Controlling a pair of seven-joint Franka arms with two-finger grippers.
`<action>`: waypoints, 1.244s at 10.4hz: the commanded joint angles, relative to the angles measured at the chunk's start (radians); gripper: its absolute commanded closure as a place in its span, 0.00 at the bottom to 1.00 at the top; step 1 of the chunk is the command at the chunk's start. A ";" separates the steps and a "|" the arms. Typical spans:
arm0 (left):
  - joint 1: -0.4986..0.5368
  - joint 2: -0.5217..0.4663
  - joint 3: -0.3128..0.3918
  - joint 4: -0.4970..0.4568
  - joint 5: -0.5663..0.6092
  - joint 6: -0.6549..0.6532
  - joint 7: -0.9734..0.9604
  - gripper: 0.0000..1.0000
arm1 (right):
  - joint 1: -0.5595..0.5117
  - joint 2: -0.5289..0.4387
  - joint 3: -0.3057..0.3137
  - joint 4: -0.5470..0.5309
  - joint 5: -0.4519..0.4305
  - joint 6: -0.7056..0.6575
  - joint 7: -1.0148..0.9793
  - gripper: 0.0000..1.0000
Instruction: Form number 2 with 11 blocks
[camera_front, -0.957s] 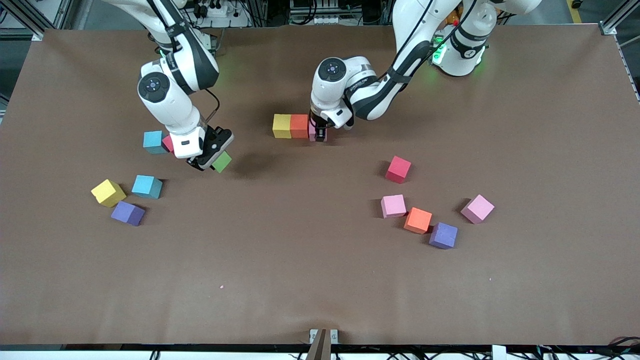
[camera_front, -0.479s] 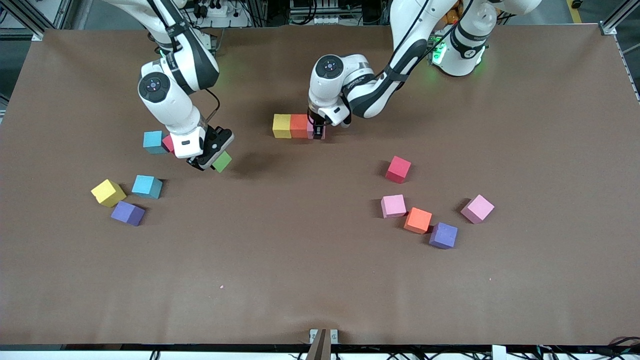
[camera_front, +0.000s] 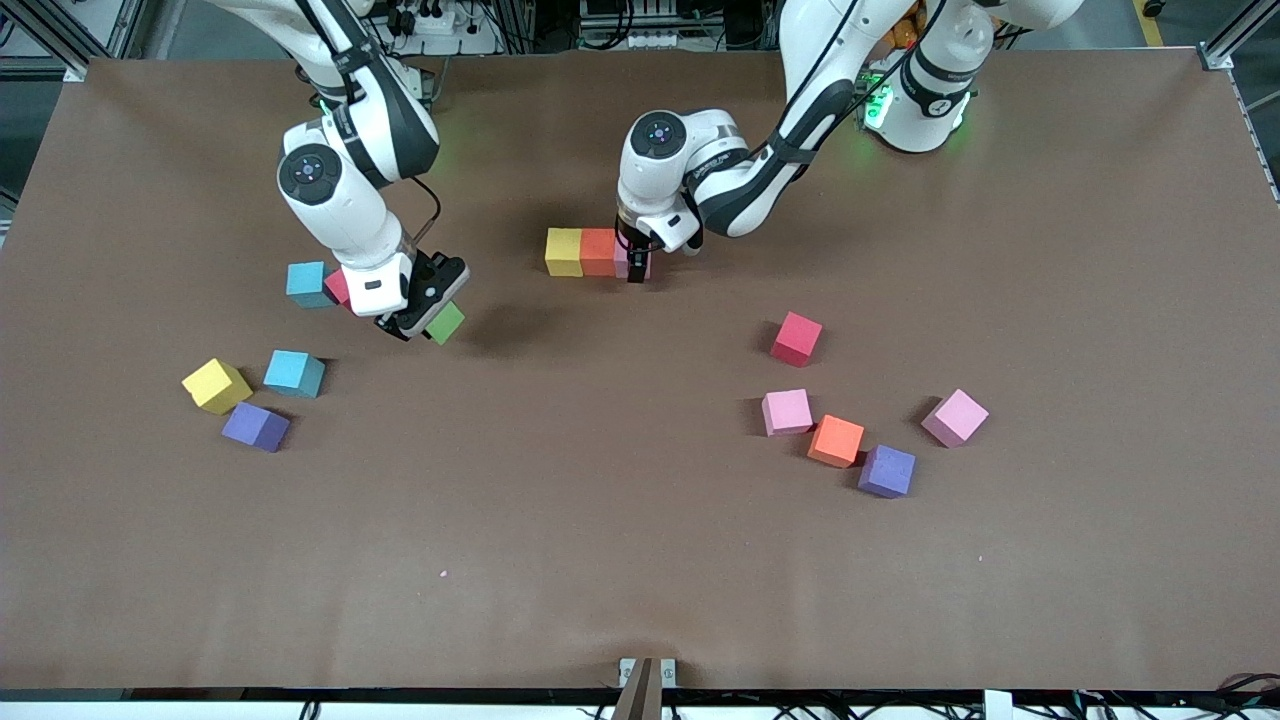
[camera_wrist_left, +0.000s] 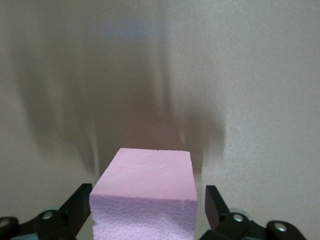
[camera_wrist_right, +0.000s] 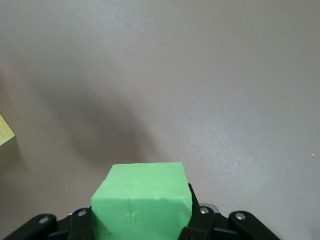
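Matte foam blocks (camera_front: 796, 338), matte brown table (camera_front: 640, 560)

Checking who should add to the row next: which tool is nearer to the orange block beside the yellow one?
Left. The left tool straddles the pink block touching that orange block. The right tool holds the green block above the table, toward the right arm's end.

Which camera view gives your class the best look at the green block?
The right wrist view: the green block fills its foreground, pinched by the right gripper. The front view shows only a small corner of it beneath that gripper, above the table. The left wrist view misses it.
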 joint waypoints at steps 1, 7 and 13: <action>-0.003 -0.052 0.001 0.008 0.045 -0.073 -0.084 0.00 | 0.044 -0.003 -0.003 0.018 0.014 -0.004 0.075 0.70; 0.053 -0.178 -0.002 0.008 0.035 -0.203 -0.022 0.00 | 0.183 0.068 -0.007 0.110 0.013 -0.017 0.559 0.71; 0.410 -0.191 -0.002 0.030 0.032 -0.250 0.352 0.00 | 0.447 0.247 -0.091 0.352 -0.054 -0.085 1.190 0.71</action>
